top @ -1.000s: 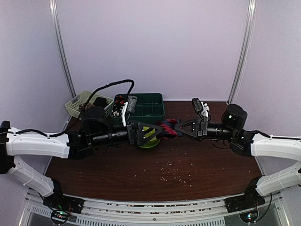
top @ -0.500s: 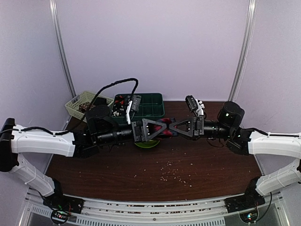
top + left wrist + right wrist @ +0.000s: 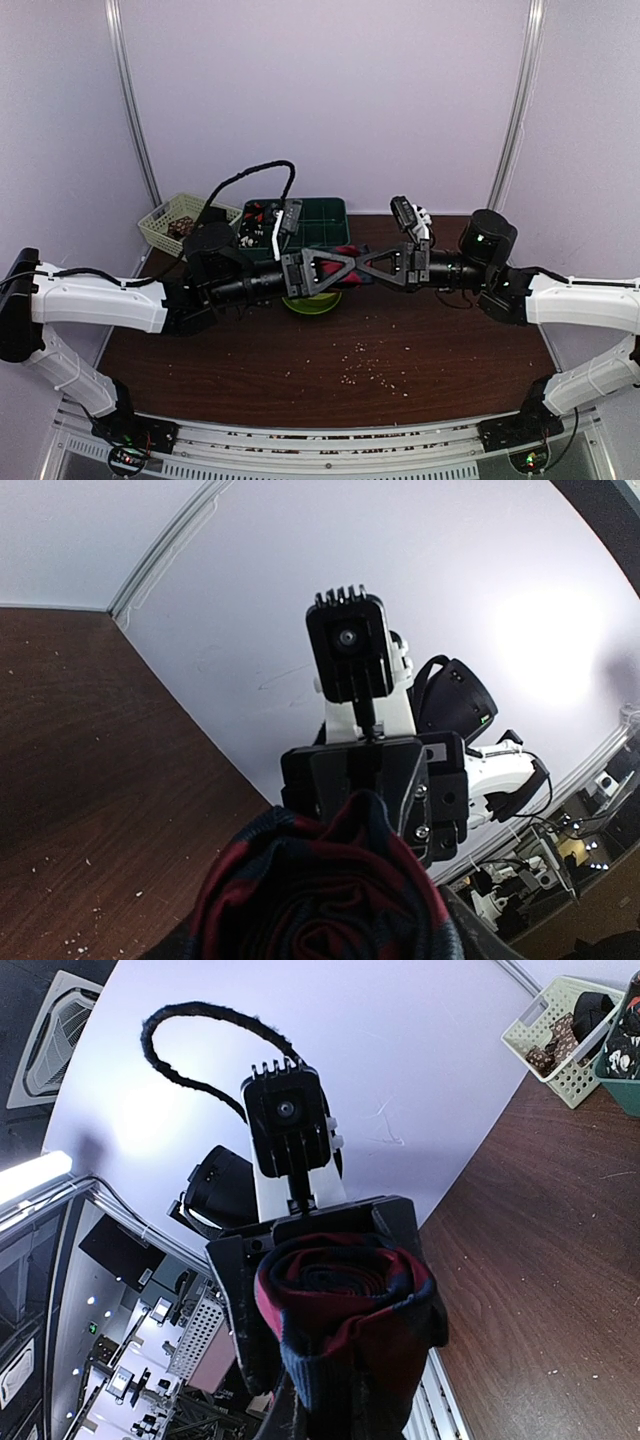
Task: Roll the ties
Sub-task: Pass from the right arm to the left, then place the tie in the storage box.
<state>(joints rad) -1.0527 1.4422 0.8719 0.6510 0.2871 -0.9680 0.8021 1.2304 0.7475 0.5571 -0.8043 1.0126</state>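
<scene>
Crumbs [image 3: 365, 365] are scattered on the near part of the brown table [image 3: 200, 370]. Farther back, in mid-air above the green bowl [image 3: 312, 303], the tie [image 3: 340, 1310] is wound into a tight roll, striped red and navy. The right gripper [image 3: 368, 266] pinches it. The left gripper [image 3: 345, 267] meets it opposite, but its grip cannot be determined.

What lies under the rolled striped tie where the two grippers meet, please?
The lime-green bowl sits on the table below the tie; only its near rim shows. The left gripper and tie cover the rest, so its contents cannot be seen.
</scene>
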